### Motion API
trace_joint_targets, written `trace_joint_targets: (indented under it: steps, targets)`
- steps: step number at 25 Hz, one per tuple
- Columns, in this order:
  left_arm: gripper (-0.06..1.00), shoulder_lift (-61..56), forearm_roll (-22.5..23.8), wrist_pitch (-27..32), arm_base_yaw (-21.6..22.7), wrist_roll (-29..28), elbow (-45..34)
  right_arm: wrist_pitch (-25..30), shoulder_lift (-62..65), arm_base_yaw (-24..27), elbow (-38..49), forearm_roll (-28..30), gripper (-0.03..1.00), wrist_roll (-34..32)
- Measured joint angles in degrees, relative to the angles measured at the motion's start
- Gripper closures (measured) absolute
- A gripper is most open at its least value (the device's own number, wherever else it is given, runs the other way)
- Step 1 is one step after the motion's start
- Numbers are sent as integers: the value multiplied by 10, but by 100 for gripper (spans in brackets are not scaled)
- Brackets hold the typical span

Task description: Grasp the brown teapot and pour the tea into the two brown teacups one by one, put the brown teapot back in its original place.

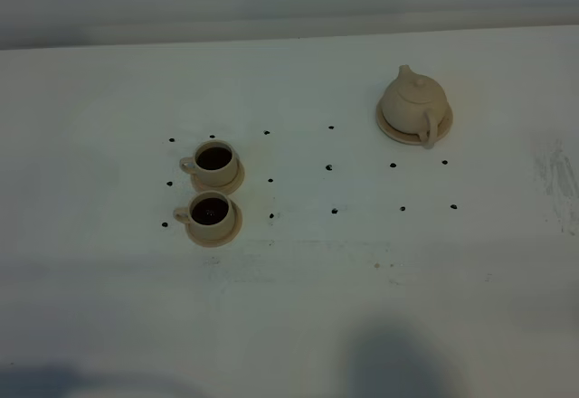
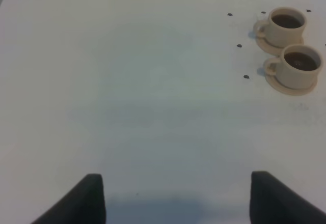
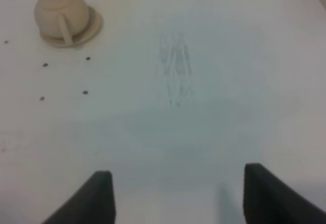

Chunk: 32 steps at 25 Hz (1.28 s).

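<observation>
The brown teapot [image 1: 414, 101] stands upright on its wide beige saucer [image 1: 396, 130] at the back right of the white table; it also shows in the right wrist view [image 3: 61, 15]. The two brown teacups, the far one [image 1: 215, 162] and the near one [image 1: 210, 214], sit on small saucers at the left, both holding dark tea; they also show in the left wrist view, far cup [image 2: 285, 25] and near cup [image 2: 299, 65]. My left gripper [image 2: 175, 201] is open and empty, away from the cups. My right gripper [image 3: 178, 198] is open and empty, away from the teapot.
Small black dots [image 1: 329, 167] mark the white table [image 1: 298, 298] around the cups and the teapot. A scuffed patch [image 1: 558, 176] lies at the right edge. Neither arm shows in the exterior high view.
</observation>
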<state>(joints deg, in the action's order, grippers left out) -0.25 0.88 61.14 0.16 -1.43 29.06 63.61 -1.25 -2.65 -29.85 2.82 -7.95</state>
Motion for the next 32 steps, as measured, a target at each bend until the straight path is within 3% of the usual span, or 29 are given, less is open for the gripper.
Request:
trace_joint_targets:
  steps: [32]
  targets:
    - [37, 0, 0, 0, 0, 0, 0, 1, 17, 25, 1, -28, 76, 30]
